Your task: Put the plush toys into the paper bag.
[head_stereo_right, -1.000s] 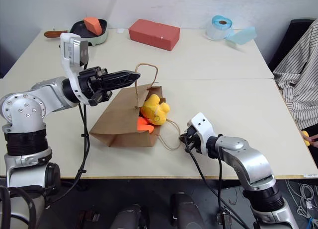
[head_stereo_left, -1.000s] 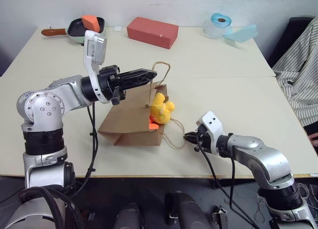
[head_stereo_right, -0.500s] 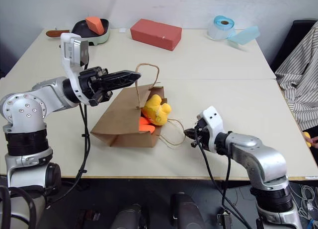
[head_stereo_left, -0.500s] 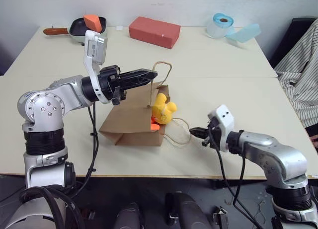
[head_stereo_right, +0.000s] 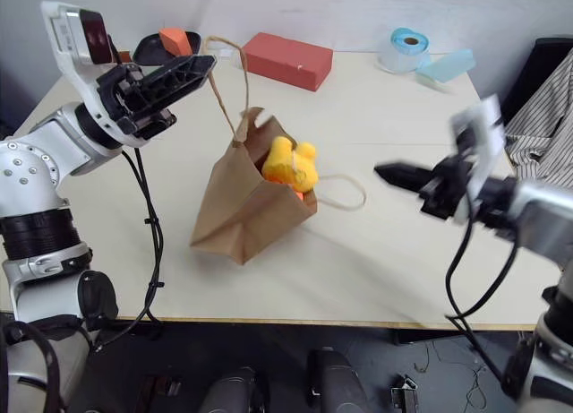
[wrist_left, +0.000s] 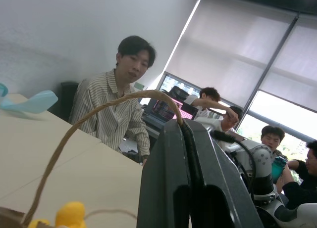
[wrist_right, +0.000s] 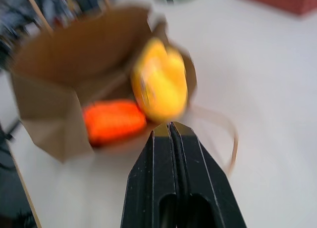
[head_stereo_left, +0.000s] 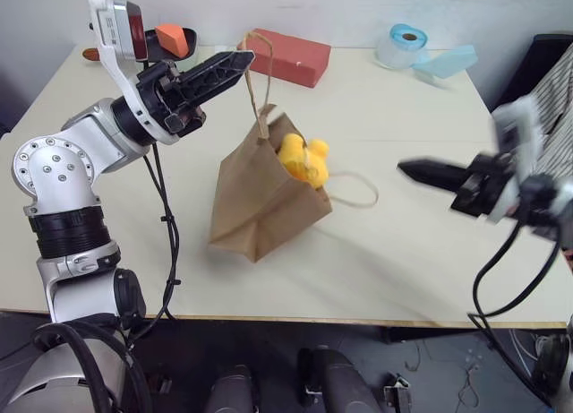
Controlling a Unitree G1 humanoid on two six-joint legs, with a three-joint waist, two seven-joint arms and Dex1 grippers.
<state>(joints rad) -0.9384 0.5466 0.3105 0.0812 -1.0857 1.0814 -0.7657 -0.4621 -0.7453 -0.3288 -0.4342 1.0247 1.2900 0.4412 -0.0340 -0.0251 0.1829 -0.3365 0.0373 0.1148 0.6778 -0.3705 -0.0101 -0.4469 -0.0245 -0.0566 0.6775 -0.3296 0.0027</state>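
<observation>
The brown paper bag (head_stereo_left: 255, 207) hangs tilted, its bottom corner on the table, mouth facing right. My left gripper (head_stereo_left: 243, 60), raised above the bag, is shut on its upper cord handle (wrist_left: 114, 102). The fluffy yellow plush toy (head_stereo_left: 303, 158) sits in the bag's mouth, partly sticking out. Deeper inside, the right wrist view shows the orange plush toy (wrist_right: 114, 121) next to the yellow one (wrist_right: 158, 82). The second handle (wrist_right: 235, 141) lies loose on the table. My right gripper (head_stereo_left: 405, 168) hovers to the right of the bag, shut and empty, pointing at the opening.
At the table's far edge stand a red brick-shaped block (head_stereo_left: 286, 55), a pan holding an orange wedge (head_stereo_left: 172, 38), a blue tape roll (head_stereo_left: 407, 41) and a pale blue object (head_stereo_left: 448, 60). A person in a striped shirt (head_stereo_right: 537, 117) sits at the right. Several people show in the left wrist view.
My left gripper rose with the handle, pulling the bag from lying flat to nearly upright. My right gripper lifted off the table and drew back to the right. The camera view shifted.
</observation>
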